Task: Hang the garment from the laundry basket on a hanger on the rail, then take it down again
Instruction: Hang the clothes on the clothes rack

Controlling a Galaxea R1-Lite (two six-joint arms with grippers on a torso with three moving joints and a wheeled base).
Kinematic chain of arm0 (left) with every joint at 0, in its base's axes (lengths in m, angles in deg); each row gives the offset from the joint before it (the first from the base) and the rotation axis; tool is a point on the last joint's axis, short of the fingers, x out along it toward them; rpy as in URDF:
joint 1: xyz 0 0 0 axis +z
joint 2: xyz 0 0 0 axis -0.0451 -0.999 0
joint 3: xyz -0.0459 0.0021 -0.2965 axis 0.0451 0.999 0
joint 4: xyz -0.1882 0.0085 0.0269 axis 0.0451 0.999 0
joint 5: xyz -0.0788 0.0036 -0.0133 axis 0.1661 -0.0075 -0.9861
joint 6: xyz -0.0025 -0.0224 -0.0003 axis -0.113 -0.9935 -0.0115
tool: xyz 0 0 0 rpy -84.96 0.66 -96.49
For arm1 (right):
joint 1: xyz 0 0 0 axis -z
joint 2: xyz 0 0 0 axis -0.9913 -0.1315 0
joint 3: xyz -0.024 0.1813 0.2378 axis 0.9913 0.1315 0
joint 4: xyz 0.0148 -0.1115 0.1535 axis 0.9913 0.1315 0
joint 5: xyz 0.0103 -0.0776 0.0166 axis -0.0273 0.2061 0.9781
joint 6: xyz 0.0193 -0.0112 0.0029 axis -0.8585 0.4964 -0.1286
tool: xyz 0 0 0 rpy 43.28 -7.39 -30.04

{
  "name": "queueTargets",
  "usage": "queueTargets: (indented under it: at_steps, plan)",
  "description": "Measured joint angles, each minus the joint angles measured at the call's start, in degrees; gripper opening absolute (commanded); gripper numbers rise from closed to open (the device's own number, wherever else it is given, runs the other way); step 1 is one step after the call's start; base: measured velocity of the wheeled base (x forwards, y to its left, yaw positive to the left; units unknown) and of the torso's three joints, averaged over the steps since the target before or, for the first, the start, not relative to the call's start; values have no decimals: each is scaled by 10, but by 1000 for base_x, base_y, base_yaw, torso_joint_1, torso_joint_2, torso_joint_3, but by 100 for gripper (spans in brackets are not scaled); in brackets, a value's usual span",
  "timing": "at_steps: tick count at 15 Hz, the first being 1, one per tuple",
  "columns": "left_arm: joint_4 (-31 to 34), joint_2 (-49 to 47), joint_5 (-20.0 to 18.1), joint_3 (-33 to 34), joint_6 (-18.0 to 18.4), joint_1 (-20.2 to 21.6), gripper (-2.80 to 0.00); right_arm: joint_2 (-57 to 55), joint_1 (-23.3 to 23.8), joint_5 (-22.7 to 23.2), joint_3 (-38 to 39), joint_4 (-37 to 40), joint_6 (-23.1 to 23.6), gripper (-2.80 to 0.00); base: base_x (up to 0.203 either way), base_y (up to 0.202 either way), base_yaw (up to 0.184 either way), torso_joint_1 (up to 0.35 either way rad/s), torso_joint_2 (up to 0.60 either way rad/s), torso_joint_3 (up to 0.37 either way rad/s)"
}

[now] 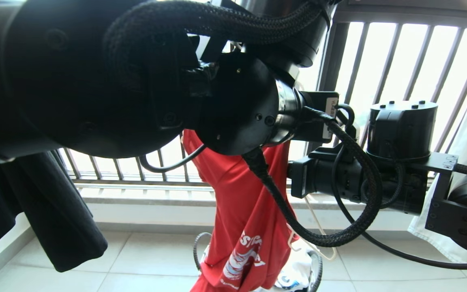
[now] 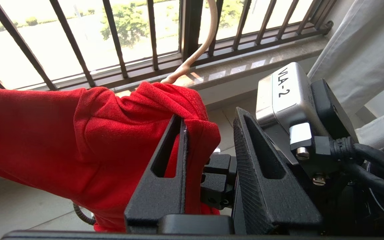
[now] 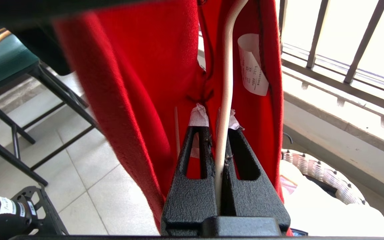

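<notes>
Pinching hanger (image 3: 226, 100) wire lengthwise betw. its pressed fingers, R gripper (image 3: 219, 128) sits inside shirt (image 3: 138, 83). L gripper (image 2: 208, 133) fingers spread; shoulder fold drapes over one finger, hanger running away beyond it.

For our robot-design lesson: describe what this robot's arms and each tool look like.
Both arms are bulky matt black cylinders, linked by thick braided black cables and thinner smooth ones. The left tool and right tool each have two black textured wedge fingers with slotted cut-outs. White tape wraps the right fingertips. A silver box reads VLA-2.
</notes>
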Motion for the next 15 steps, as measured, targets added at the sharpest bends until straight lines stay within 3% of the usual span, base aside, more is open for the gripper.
queueTargets:
  at_steps: [6,11,14,15]
  plan:
    - [43,28,20,15,-1,-10,0,8,12,0,-3,1,0,-280,0,0,0,0,0,0]
    - [68,95,51,89,-1,-12,0,11,18,0,-6,1,0,-280,0,0,0,0,0,0]
    - [90,141,69,116,4,20,0,18,17,2,-7,5,-2,-280,0,0,0,0,0,0]
    - [97,151,69,115,8,43,-280,19,17,4,-7,7,-2,-280,0,0,0,0,0,0]
